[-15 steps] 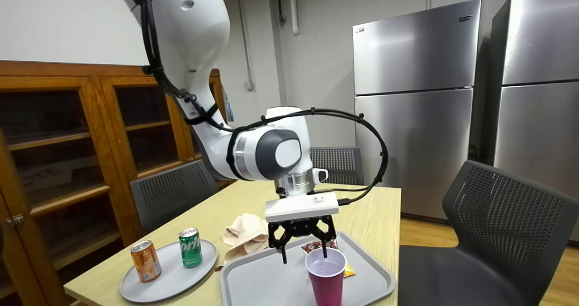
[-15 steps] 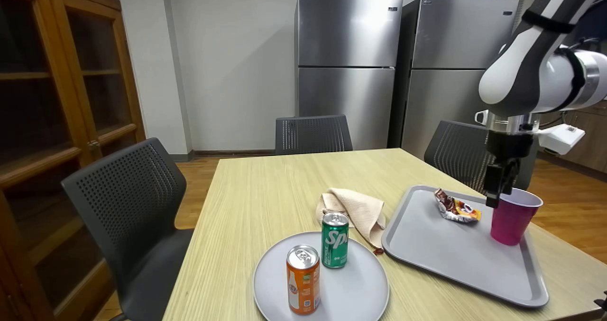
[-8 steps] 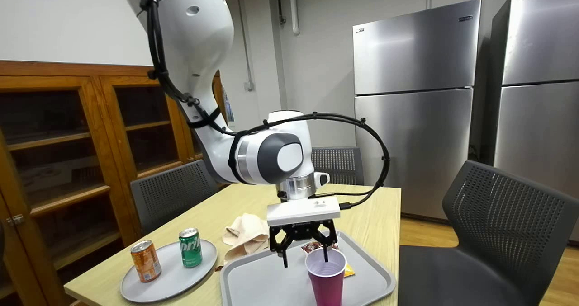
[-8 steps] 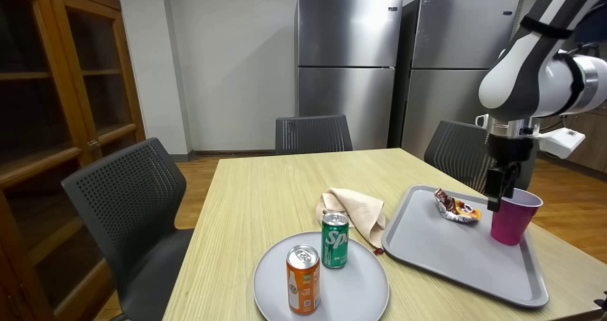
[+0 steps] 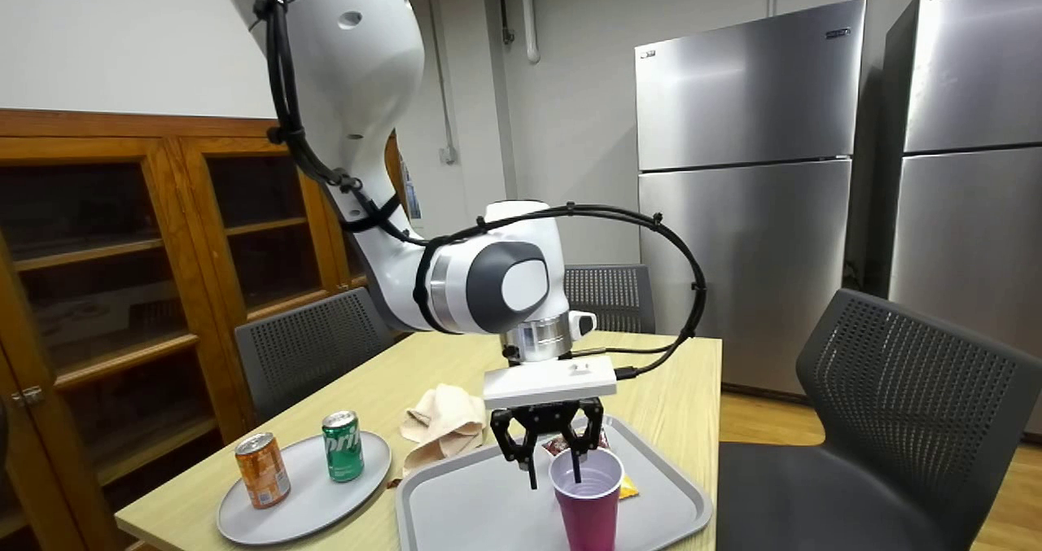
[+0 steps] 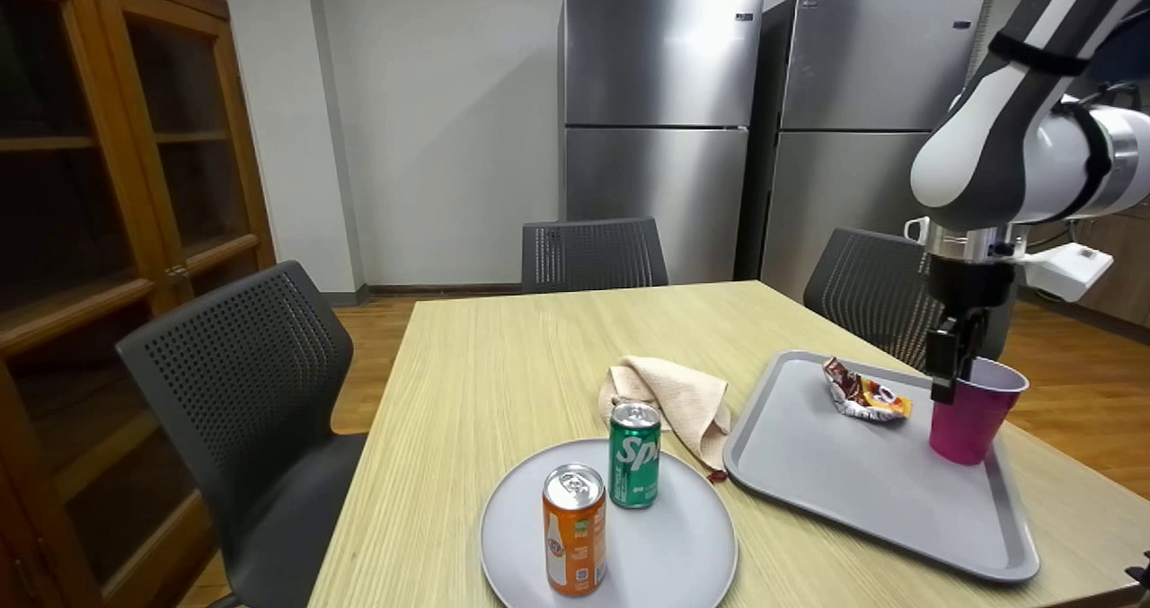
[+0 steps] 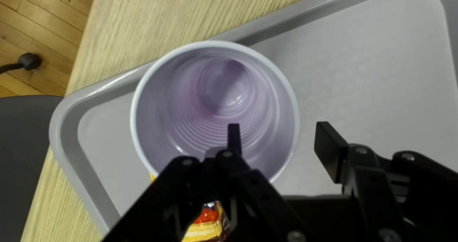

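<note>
A pink plastic cup with a pale lilac inside stands upright on a grey tray; the cup also shows in the other camera angle. My gripper is low over the cup's side. In the wrist view the gripper has its jaws apart, with the near side of the cup's rim between them. One finger appears to dip into the cup's mouth; the other hangs outside above the tray. No contact with the cup wall is visible. A crumpled snack wrapper lies on the tray beside the cup.
A round grey plate holds a green can and an orange can. Between plate and tray lies a beige cloth. Chairs surround the table, one chair close to the tray's side.
My gripper has come down slightly toward the cup, and its jaws have drawn closer together in the last half second. Cup, tray, wrapper and cans have stayed in place.
</note>
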Available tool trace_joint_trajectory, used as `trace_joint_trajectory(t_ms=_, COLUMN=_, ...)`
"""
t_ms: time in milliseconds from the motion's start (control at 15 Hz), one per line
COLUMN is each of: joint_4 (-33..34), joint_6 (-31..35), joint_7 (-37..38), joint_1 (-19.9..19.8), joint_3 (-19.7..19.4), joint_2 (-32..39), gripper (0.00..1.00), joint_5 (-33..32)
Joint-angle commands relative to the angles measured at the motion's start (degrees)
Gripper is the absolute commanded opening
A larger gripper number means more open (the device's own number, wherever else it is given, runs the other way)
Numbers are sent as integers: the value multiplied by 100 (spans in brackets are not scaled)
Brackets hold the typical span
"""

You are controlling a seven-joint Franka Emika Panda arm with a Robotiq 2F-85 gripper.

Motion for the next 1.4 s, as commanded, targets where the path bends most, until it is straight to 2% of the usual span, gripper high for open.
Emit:
trace_joint_trajectory(t_ms=0, joint_4=-11, joint_6=111, joint_7=-135, joint_1=-127, joint_3=54, joint_2=-17, gripper=27, joint_5=-101)
trace_joint_trajectory(t_ms=200, joint_4=-11, joint_6=127, joint_7=-134, joint_1=-138, joint_3=50, joint_2=-22, gripper=5, joint_5=-100)
trace_joint_trajectory(t_ms=267, joint_4=-15, joint_6=134, joint_7=-136, joint_1=-139, joint_3=51, joint_2=-26, gripper=0, joint_5=-102)
trace_joint_trajectory(t_ms=733, joint_4=-54, joint_6=266, joint_7=-112, joint_1=-137, joint_3=32, joint_2=-117, gripper=1, joint_5=-189)
trace_joint_trajectory(t_ms=1333, joint_4=-201, joint_6=351, joint_7=-63, joint_1=-133, joint_3=-66, joint_2=-663, gripper=1, joint_5=-231)
